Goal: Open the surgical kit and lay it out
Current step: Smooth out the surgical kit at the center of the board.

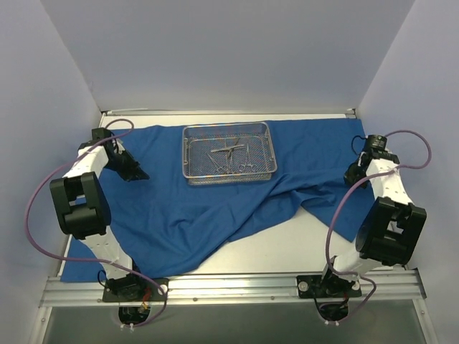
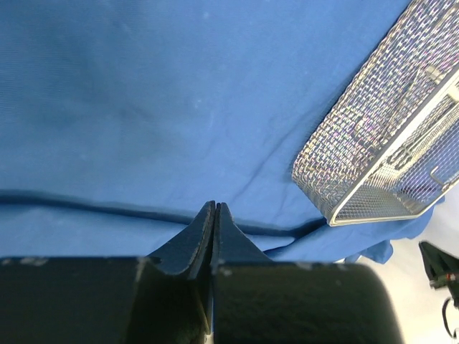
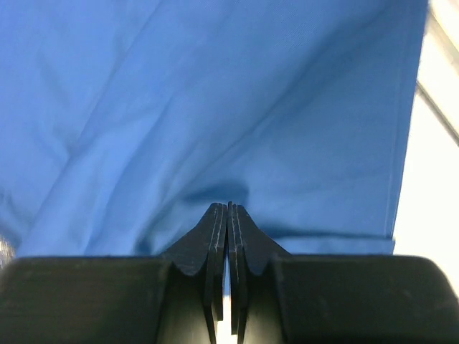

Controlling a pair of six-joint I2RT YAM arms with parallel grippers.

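Fingers (image 2: 199, 240) (both pairs together) — at blue wrap (image 1: 179, 215)

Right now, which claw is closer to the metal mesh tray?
Left. The left gripper sits on the blue cloth just off the left side of the mesh tray; the right gripper is farther away, at the cloth's right edge.

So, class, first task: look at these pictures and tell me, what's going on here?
This is an unwrapping job, partly done. The large royal-blue cloth wrap lies opened across the white table, its near right part rumpled. The shallow silver wire-mesh tray sits on it toward the back, thin steel ring-handled instruments inside. The left tool and right tool are shut at the cloth's left and right sides; whether they pinch it is unclear.
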